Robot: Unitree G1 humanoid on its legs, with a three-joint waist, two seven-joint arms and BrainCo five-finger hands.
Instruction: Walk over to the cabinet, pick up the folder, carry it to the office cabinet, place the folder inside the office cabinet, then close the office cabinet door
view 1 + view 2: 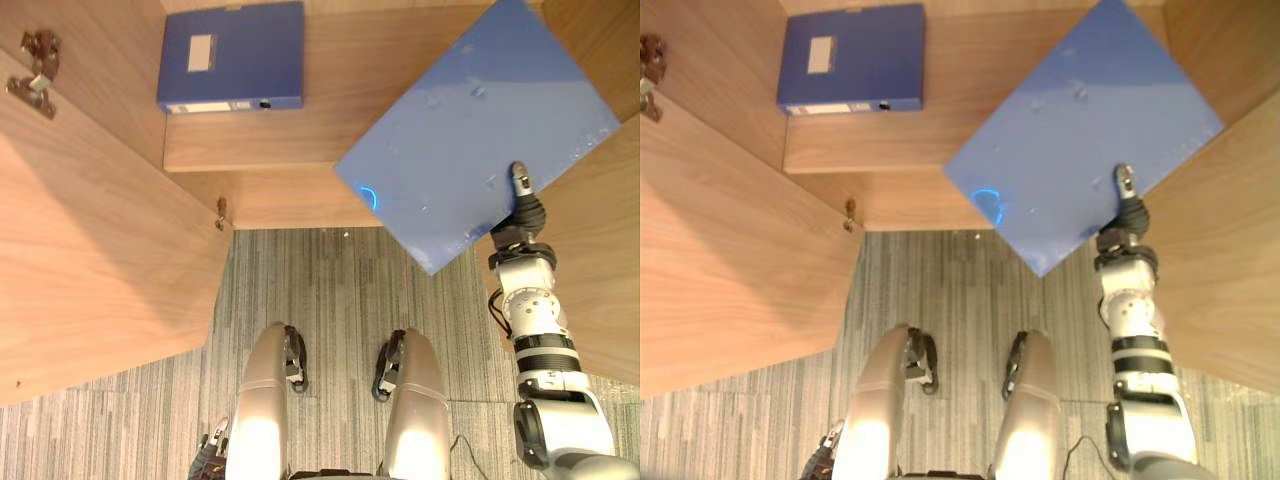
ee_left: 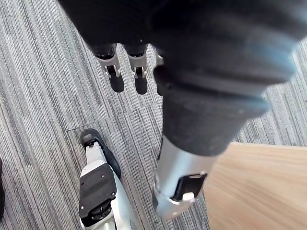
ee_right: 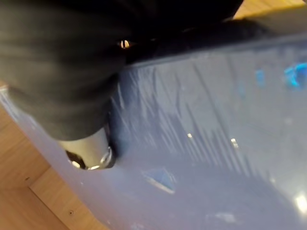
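Observation:
My right hand (image 1: 527,212) holds a flat light-blue folder (image 1: 480,130) by its near edge, with the thumb (image 3: 88,153) pressed on its top face and the fingers hidden underneath. The folder hangs tilted over the right part of the wooden cabinet shelf (image 1: 330,110), one corner sticking out past the shelf's front edge over the carpet. My left hand (image 2: 201,96) hangs low beside my body over the carpet, its fingers (image 2: 116,79) straight and holding nothing.
A dark blue box file (image 1: 232,55) lies flat at the back left of the shelf. The cabinet's left door (image 1: 90,250) stands swung open toward me, hinge (image 1: 35,65) showing. A wooden panel (image 1: 600,260) runs along the right. Grey striped carpet (image 1: 330,290) lies below.

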